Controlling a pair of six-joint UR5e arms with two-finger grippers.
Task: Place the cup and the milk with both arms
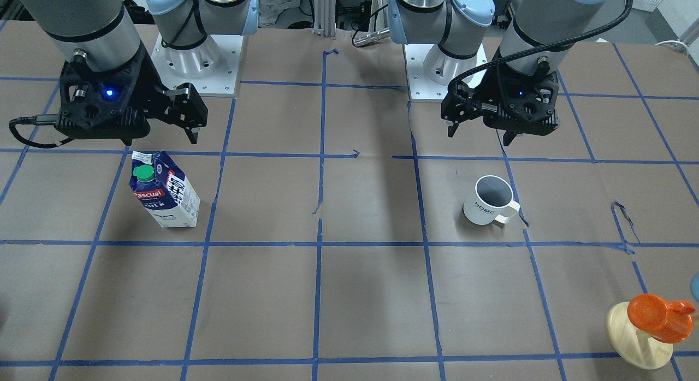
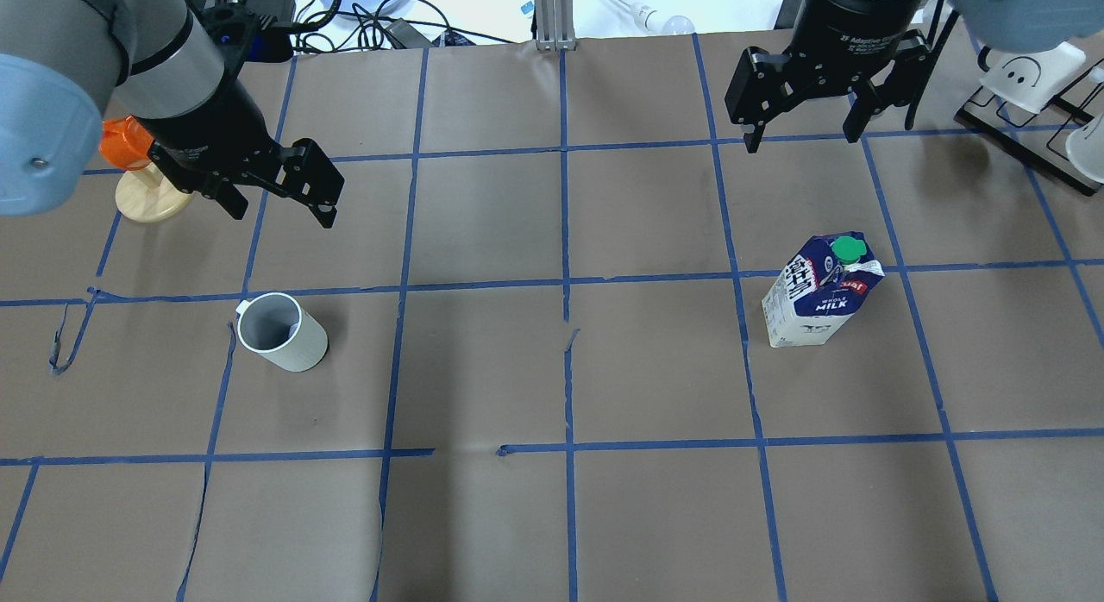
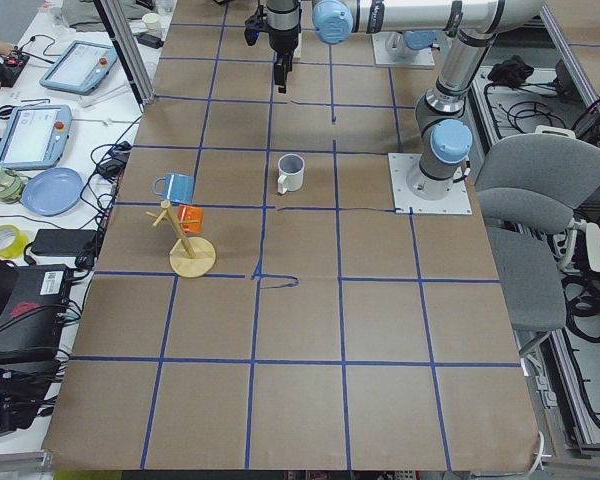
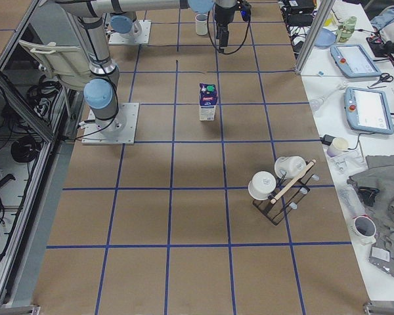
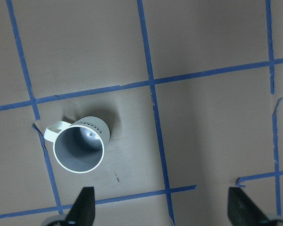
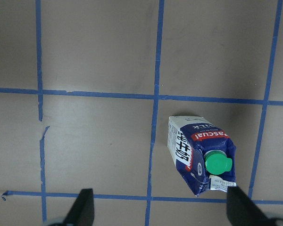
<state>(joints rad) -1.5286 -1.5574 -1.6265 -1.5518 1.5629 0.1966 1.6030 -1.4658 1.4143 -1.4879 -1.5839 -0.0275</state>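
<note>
Presently: pre-grasp, both hands empty

Over the tabletop (image 2: 569,516), my left hand (image 2: 283,216) and right hand (image 2: 804,141) hang wide open, gripping nothing. The milk (image 2: 819,304) stands upright under the right hand's side and the cup (image 2: 283,332) under the left's. Next, I judge: lower each and close.

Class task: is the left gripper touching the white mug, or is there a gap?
Apart. The overhead view shows the left gripper hanging open, with bare table between it and the mug.
</note>
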